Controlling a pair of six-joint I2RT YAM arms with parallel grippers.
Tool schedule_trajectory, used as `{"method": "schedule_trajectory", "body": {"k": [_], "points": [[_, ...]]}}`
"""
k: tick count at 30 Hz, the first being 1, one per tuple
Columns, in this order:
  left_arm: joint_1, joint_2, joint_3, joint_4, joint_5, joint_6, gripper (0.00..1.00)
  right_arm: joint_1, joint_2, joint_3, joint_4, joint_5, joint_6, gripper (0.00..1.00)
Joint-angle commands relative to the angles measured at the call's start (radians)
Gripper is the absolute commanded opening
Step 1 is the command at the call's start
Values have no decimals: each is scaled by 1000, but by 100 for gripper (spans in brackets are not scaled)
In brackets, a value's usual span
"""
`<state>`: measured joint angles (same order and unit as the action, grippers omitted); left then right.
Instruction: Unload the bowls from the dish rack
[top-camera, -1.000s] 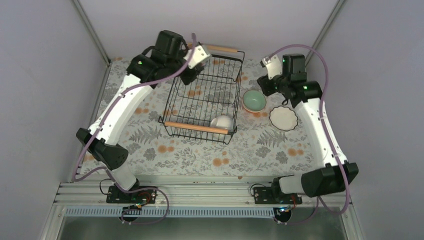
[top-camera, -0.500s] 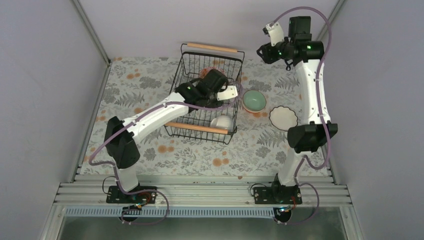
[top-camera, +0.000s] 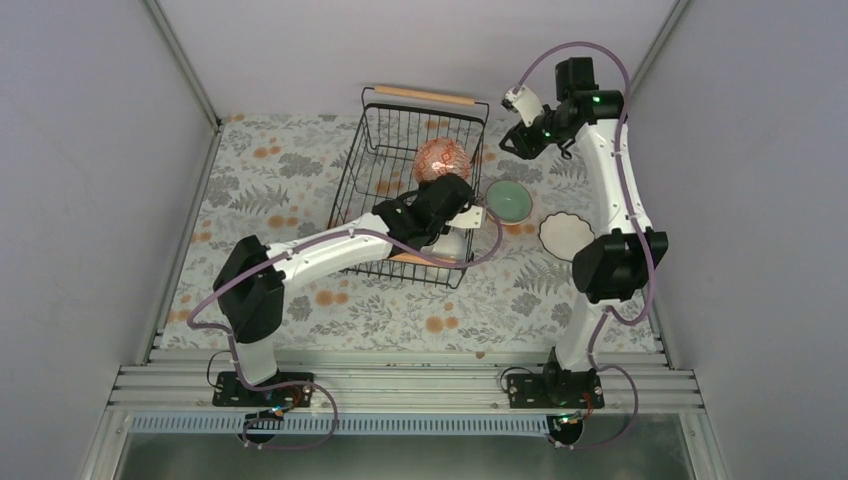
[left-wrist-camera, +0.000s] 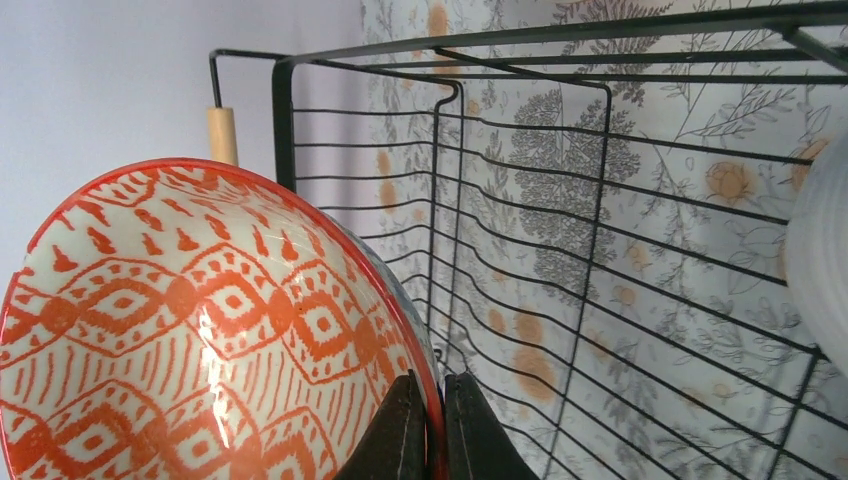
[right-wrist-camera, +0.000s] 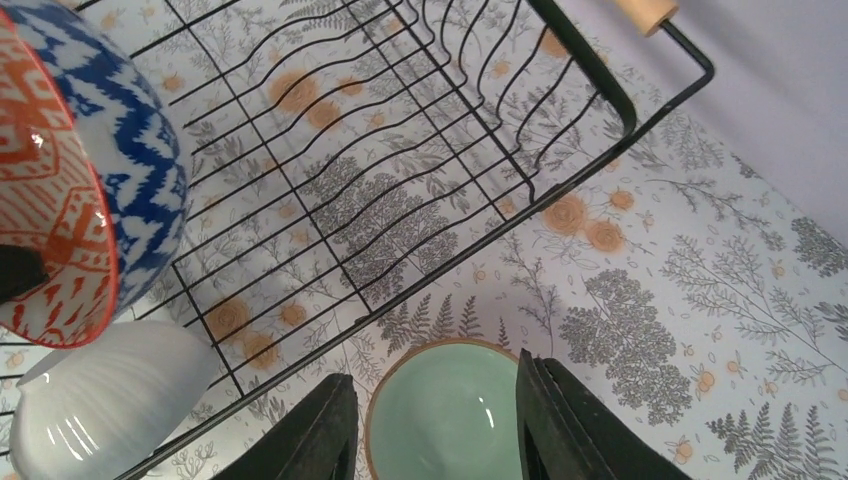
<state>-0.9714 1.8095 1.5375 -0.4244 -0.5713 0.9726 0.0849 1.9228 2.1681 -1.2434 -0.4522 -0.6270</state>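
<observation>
My left gripper (top-camera: 441, 184) (left-wrist-camera: 432, 425) is shut on the rim of a pinkish-orange patterned bowl (top-camera: 443, 160) (left-wrist-camera: 200, 330), blue-patterned outside (right-wrist-camera: 80, 200). It holds the bowl tilted on edge above the black wire dish rack (top-camera: 365, 150) (left-wrist-camera: 600, 200) (right-wrist-camera: 420, 130). A plain white bowl (top-camera: 457, 246) (right-wrist-camera: 110, 400) lies at the rack's near right corner, partly under my left arm. My right gripper (top-camera: 512, 142) (right-wrist-camera: 433, 372) hangs open high above a mint-green bowl (top-camera: 508, 201) (right-wrist-camera: 445, 415) that sits on the cloth right of the rack.
A scalloped white bowl (top-camera: 566, 236) rests on the floral tablecloth (top-camera: 300, 200) right of the mint one. The rack's far wooden handle (top-camera: 425, 95) lies near the back wall. Grey walls close in left, right and behind.
My left arm sank over the rack, a little toward its near side, and now holds the patterned bowl up on edge. My right arm sank a little and moved toward the back wall from beside the mint bowl.
</observation>
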Motion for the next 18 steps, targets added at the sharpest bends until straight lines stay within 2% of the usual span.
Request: {"method": "schedule_trajectory", "body": {"k": [1,6,13,18], "points": [[-7,-16,-39,165,-58,193,2,35,-82,-72,79,11,-58,39],[-6,4,-67,257,-45,339,2,68,-119,-132,128,54,-65,41],[-7,72,16,231,-35,355,2,111,-192,-237,209,72,-49,49],[-9,103,56,212,-43,347,2,141,-199,-257,234,91,-15,51]]}}
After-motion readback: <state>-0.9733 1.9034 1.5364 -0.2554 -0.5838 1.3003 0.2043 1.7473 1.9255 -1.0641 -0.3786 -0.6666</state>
